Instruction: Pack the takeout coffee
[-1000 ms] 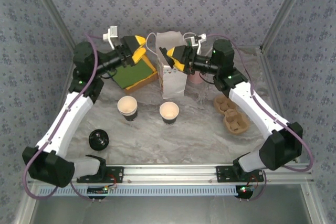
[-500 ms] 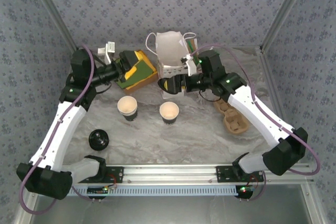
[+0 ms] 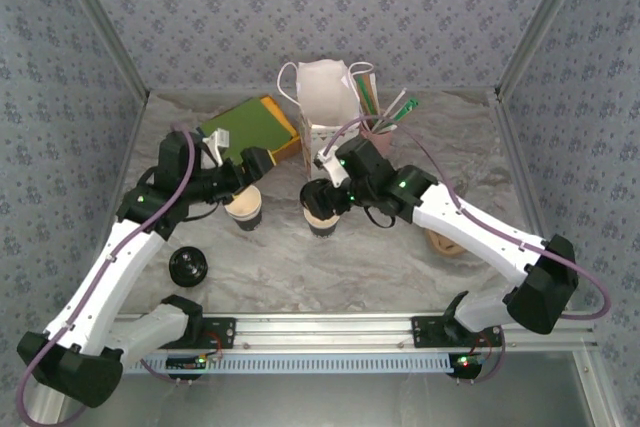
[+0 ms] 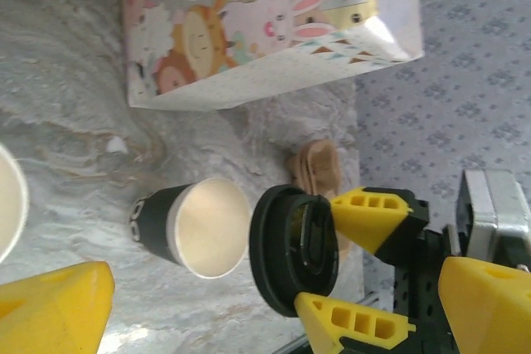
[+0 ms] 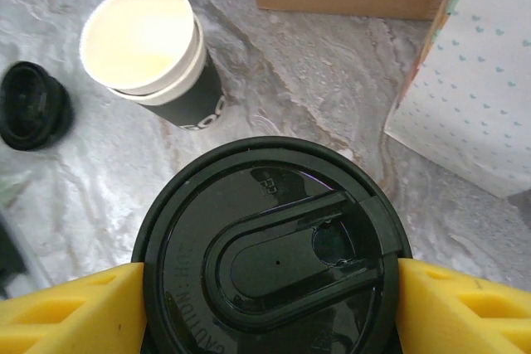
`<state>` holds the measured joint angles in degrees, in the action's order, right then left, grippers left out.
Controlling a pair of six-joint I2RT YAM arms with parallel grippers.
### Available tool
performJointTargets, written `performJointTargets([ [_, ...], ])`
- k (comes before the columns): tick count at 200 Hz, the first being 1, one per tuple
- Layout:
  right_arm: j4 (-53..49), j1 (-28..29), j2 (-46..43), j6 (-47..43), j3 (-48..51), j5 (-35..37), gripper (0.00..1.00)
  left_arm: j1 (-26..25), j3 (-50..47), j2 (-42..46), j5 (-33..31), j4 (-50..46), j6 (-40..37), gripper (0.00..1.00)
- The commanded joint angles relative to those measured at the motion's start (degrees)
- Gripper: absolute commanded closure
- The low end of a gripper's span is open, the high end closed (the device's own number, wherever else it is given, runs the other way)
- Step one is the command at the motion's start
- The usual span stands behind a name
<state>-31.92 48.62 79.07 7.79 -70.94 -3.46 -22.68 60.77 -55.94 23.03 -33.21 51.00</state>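
Table [image 3: 380, 267]: marbled top, both arms reaching in over its middle. Bag [image 3: 325, 97]: white paper with handles, stood upright just beyond the right claw [image 3: 322, 195], cartoon animals printed on the face seen from the left wrist. Box [image 3: 250, 125]: flat, green top with yellow edging, lay beyond the left claw [image 3: 250, 175], near it but apart. Cup carrier [image 4: 315, 170]: tan pulp tray, sat to the right of the right claw, largely hidden under that arm in the overhead view. Left claw: jaws spread as wide as they go, nothing between them, yellow fingers [image 4: 58, 308] at the edges of its own camera. Right claw: yellow fingers [image 5: 75, 304] clamped on opposite edges of the black lid [image 5: 270, 254], which was held flat with its sip-hole side toward the wrist camera. Coffee cup [image 4: 195, 225]: small, dark, upright, stood directly under the right claw with its top uncovered and cream inside showing; whether the black lid touched its rim, could not tell. Second cup [image 5: 149, 55]: same size, uncovered, stood just at the left claw's tips and well left of the right claw. Spare lid [image 5: 29, 105]: lay on the table left of the left claw, toward the arm bases, apart from both cups.
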Motion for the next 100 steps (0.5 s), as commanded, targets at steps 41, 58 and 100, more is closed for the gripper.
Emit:
performJointTargets([
  [41,7.38,2.52,0.43,0.25,6.76,11.57,0.25,-2.11,-2.15,3.55,-5.10,-2.38,0.67,0.00],
  [58,8.69,3.12,0.46,0.40,7.93,12.43,0.25,-3.47,-1.93,3.43,-6.94,-3.35,0.70,0.00],
  [100,11.86,3.98,0.74,2.04,10.26,11.81,0.25,-5.77,-2.16,2.62,-8.53,-3.52,1.53,0.00],
])
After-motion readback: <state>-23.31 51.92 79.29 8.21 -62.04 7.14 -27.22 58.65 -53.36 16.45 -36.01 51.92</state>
